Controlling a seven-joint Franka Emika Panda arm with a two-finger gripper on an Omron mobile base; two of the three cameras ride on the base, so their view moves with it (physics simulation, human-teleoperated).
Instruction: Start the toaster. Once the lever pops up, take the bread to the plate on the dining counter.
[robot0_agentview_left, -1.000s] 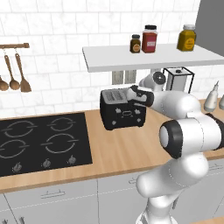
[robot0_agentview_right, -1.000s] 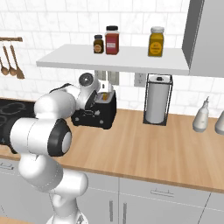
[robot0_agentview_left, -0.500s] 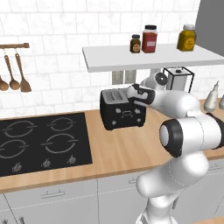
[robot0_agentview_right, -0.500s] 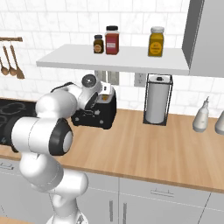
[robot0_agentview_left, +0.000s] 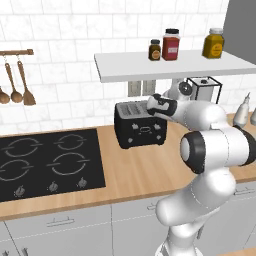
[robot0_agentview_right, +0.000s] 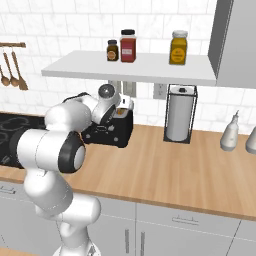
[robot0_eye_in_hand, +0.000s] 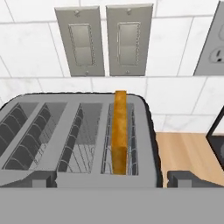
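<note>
Gripper over the toaster's right end
The gripper (robot0_eye_in_hand: 111, 178), spread wide and empty, hangs above the toaster (robot0_eye_in_hand: 78, 135); the bread (robot0_eye_in_hand: 119, 131) stands upright in the right slot (edge-on) between its tips.

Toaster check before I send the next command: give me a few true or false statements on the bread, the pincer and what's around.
1. The bread stands on edge in the rightmost slot of the toaster, as seen from the hand. True.
2. The pincer is shut on the bread. False: its jaws are open and hold nothing.
3. The toaster stands on the hob. False: it stands on the wooden counter, beside the hob.
4. Three jars stand on the shelf above the toaster. True.
5. The paper towel holder lies tipped over. False: it stands upright.
</note>
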